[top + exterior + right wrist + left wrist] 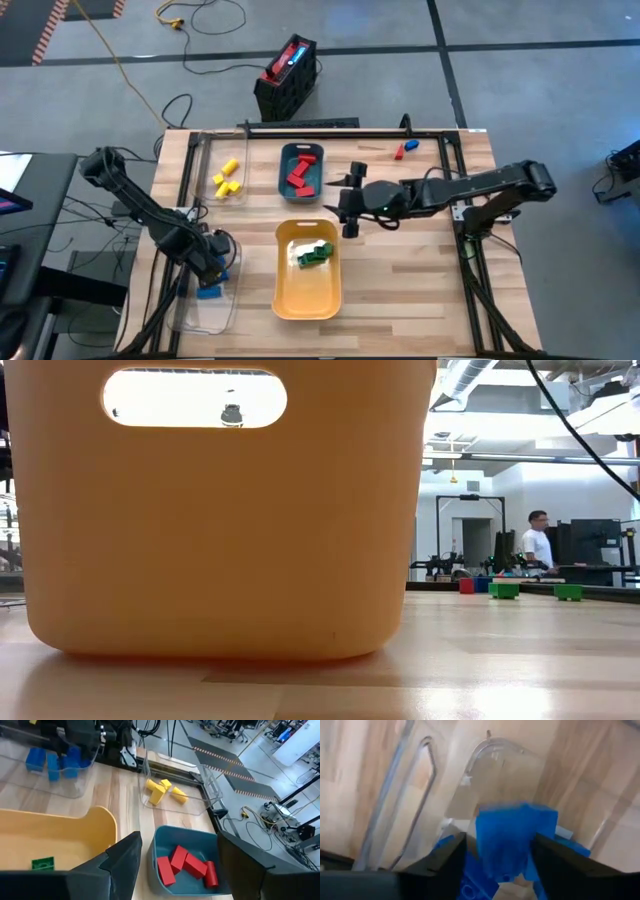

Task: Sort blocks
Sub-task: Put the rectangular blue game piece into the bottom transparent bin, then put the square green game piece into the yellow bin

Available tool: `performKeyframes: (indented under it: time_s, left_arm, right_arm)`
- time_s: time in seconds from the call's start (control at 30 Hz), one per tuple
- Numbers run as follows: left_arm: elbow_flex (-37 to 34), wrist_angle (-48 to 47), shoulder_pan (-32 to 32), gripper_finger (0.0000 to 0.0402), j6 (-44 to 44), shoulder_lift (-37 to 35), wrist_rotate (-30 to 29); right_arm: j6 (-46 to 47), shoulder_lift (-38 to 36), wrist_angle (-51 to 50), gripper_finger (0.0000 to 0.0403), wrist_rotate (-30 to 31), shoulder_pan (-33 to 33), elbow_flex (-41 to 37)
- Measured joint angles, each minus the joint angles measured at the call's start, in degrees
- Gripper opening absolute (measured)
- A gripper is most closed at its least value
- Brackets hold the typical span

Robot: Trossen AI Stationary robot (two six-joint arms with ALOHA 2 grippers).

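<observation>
My left gripper point(214, 264) points down over the clear tray point(205, 300) at the table's near left, where blue blocks point(209, 291) lie. In the left wrist view a blurred blue block point(512, 837) shows between its spread fingers point(447, 862). My right gripper point(350, 212) hangs open and empty above the table, just right of the teal tray point(284, 172) with red blocks point(300, 175). The yellow tray point(300, 295) holds green blocks point(315, 253). Yellow blocks point(228, 180) lie in a second clear tray. My left gripper has the blue block point(512, 837) between its two fingers, which point down over the clear tray. A thin gap shows beside one finger. The picture is blurred there, and I cannot tell whether either finger touches the block.
A loose red block point(399, 153) and a blue one point(410, 145) lie at the table's far right. Bare wood lies right of the yellow tray. A red-and-black box point(288, 75) stands on the floor beyond the far edge. A person point(537, 545) stands far off in the room.
</observation>
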Motion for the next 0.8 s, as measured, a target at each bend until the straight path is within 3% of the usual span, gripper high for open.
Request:
performKeyframes:
  time_s: [0.17, 0.37, 0.6, 0.8]
  left_arm:
    - [0.1, 0.1, 0.0, 0.0275, 0.3, 0.3, 0.1]
    - [3.1, -0.3, 0.0, 0.0286, 3.6, 0.2, -1.5]
    - [7.5, 0.1, 0.0, 0.0287, 13.0, 0.2, -15.4]
    - [7.5, 7.9, 0.2, 0.0287, 30.2, 0.2, -30.4]
  right_arm:
    - [0.8, -1.8, -0.6, 0.0265, 0.0, 0.6, 0.0]
    - [2.8, -4.4, -8.0, 0.0265, 4.1, 0.7, 0.0]
    - [9.5, -9.0, -24.0, 0.0265, 7.2, -4.3, -1.7]
    - [14.1, -14.6, -24.6, 0.0265, 7.2, -9.7, -10.8]
